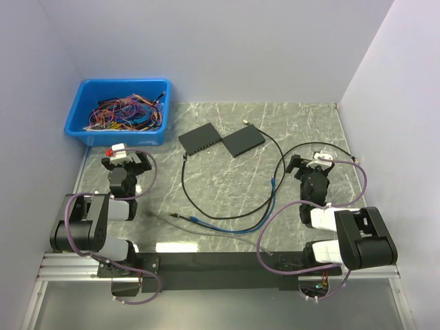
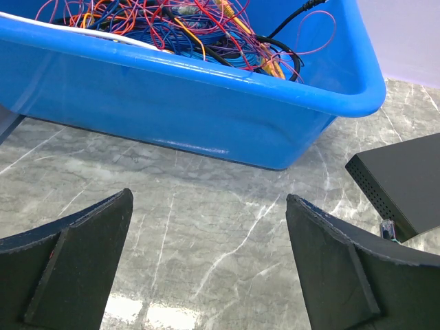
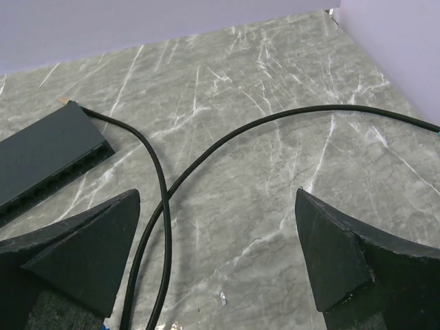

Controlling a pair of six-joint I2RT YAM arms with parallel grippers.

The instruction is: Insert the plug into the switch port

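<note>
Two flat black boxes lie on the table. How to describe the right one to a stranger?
Start at the blue plastic bin of wires, far left on the table. Right of it lie a first flat black box and, corner to corner, a second flat black box. Yours is farther from the bin; a black cable reaches its far corner.

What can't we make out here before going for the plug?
- Top view: ports of left switch and right switch too small.
- Left wrist: left switch cut by right edge.
- Right wrist: black cable leaves right and bottom edges; far end unseen.
</note>
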